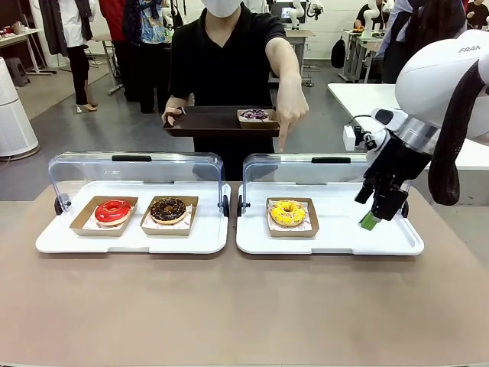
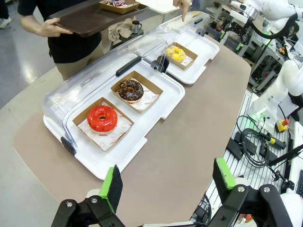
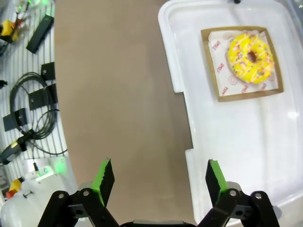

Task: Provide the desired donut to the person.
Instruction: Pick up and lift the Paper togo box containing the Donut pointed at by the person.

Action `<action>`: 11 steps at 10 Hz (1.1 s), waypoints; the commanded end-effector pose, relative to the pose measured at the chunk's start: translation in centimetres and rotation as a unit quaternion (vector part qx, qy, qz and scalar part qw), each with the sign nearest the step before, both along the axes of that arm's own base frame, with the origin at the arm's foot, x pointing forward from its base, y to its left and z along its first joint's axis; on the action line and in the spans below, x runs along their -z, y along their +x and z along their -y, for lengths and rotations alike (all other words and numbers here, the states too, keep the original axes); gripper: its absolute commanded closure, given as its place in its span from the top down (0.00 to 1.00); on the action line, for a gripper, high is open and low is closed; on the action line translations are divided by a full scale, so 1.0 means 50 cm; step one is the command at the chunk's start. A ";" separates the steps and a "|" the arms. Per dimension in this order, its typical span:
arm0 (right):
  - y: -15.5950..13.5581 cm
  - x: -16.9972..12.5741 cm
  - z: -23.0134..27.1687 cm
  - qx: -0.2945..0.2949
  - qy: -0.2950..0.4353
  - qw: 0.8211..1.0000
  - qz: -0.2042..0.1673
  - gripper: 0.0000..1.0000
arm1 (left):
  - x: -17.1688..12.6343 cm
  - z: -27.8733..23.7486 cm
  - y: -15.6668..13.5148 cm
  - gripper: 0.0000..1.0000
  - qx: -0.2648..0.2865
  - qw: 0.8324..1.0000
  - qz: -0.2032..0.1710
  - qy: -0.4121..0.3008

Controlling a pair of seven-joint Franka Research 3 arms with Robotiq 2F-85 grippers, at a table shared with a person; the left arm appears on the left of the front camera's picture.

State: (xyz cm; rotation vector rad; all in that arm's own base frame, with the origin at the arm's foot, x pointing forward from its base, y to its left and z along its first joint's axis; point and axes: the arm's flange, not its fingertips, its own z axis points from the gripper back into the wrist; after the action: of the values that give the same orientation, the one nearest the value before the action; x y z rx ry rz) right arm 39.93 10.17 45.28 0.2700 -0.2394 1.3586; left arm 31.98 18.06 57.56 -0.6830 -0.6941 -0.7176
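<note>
Yellow donut (image 1: 288, 212) with sprinkles sits in a brown card box (image 1: 289, 228) at the left part of the right tray (image 1: 336, 243), a white tray on the brown bench (image 1: 244, 306), with its clear lid (image 1: 306, 170) raised at the far side. The person (image 1: 225, 53) stands across the bench and points 1 finger of a hand (image 1: 292, 115) downward, the fingertip above that lid's top edge and in line with the yellow donut. The person's other hand (image 1: 174, 116) holds a brown tray (image 1: 206, 121) level at waist height, carrying a purple donut (image 1: 254, 115) in its own box. On the left tray (image 1: 130, 243), also white with its lid (image 1: 130, 170) raised, 2 boxes sit side by side: a red donut (image 1: 113, 211) at the left and a chocolate donut (image 1: 168, 209) at the right. The right end effector (image 1: 373, 220) hangs tilted over the right part of the right tray, well apart from the yellow donut and touching nothing; in the right wrist view its 2 fingers stand wide apart with nothing between them, 1 over the bare bench and 1 over the tray's near edge, the yellow donut lying farther up the tray. The left end effector (image 2: 166, 170) hovers above the bench's left end, its fingers likewise spread wide and empty, looking along both white trays toward the person.
</note>
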 end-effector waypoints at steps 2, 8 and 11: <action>-0.004 0.002 -0.003 0.001 -0.004 1.000 0.006 1.00 | 0.000 -0.001 -0.001 1.00 0.005 1.000 0.012 -0.009; -0.004 0.038 -0.060 0.010 -0.049 0.999 0.000 1.00 | 0.000 -0.001 -0.001 1.00 0.005 1.000 0.012 -0.009; -0.008 0.088 -0.158 -0.020 -0.110 0.994 0.021 1.00 | 0.000 -0.001 -0.001 1.00 0.005 1.000 0.012 -0.009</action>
State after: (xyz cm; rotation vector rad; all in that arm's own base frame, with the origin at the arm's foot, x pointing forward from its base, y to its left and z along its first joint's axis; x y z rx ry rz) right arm 39.00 16.81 41.65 0.1306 -0.1370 1.4245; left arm 31.99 18.05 57.56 -0.6829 -0.6941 -0.7178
